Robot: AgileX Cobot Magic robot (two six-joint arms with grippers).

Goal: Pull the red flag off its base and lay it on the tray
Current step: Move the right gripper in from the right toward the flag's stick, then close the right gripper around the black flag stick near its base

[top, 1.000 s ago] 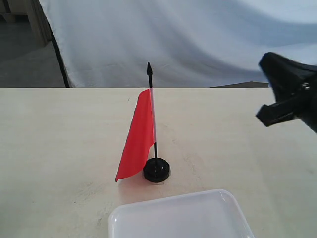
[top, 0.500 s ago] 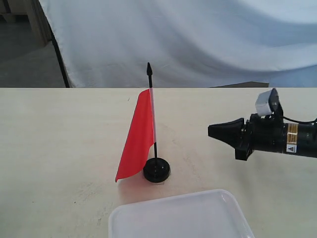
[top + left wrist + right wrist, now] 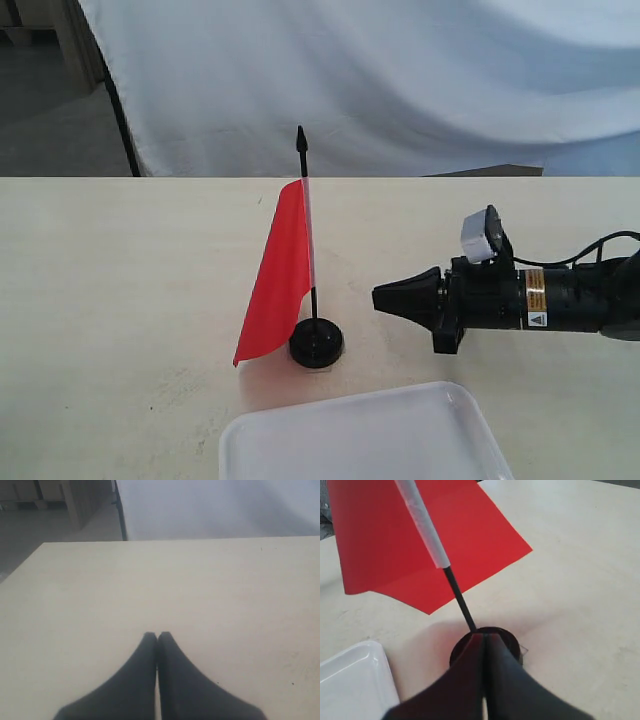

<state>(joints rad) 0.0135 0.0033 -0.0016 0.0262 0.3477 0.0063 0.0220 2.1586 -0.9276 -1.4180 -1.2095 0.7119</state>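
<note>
The red flag (image 3: 277,273) stands upright on its thin black stick in the round black base (image 3: 316,345) at mid-table; the wrist view shows the red flag (image 3: 420,545) and the base (image 3: 512,642) close ahead. The translucent white tray (image 3: 365,440) lies at the near edge, its corner visible as the tray (image 3: 355,680). My right gripper (image 3: 380,297) is shut and empty, pointing at the stick from the right, a short gap away; the right gripper (image 3: 484,636) tips sit just before the base. My left gripper (image 3: 157,635) is shut over bare table, unseen in the exterior view.
A pale wooden table (image 3: 120,280) carries everything. A white cloth backdrop (image 3: 400,80) hangs behind its far edge, with a dark pole (image 3: 120,120) at the left. The right arm's black body (image 3: 540,300) stretches in from the right edge.
My right arm has come down and swung left, from high at the right edge to low, level with the stick and near the flag. Flag, base and tray have not moved.
</note>
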